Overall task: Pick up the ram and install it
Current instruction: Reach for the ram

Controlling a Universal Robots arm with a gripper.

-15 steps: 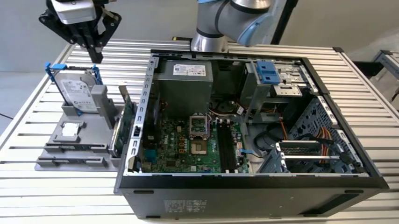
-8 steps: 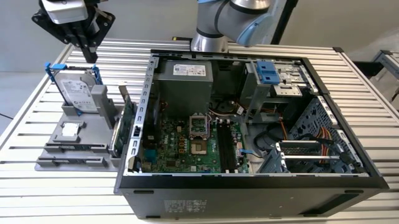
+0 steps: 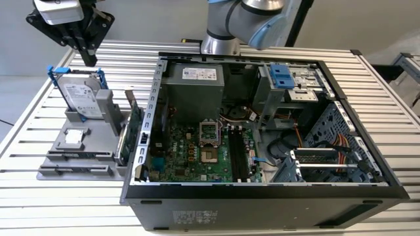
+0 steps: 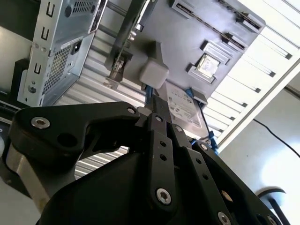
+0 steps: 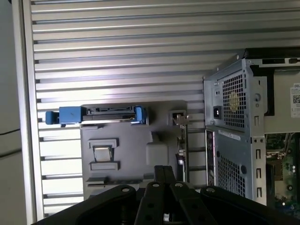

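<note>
My gripper (image 3: 89,60) hangs at the exterior view's far left, well above the hard drive, its black fingers (image 5: 160,172) pressed together with nothing between them. Below it a grey holder (image 3: 98,129) rests on the slatted table. The ram (image 3: 75,157) appears as a thin greyish strip lying edge-on in a slot near the holder's front. In the second wrist view the fingertips (image 4: 157,107) point down at the holder (image 4: 183,37). The open computer case (image 3: 262,194) sits to the exterior view's right, with dark memory slots (image 3: 239,153) on its green board.
A silver hard drive in a blue frame (image 3: 82,96) stands upright at the holder's back. A green card with a metal bracket (image 3: 135,129) stands on edge between the holder and the case wall. The arm's base (image 3: 220,44) rises behind the case.
</note>
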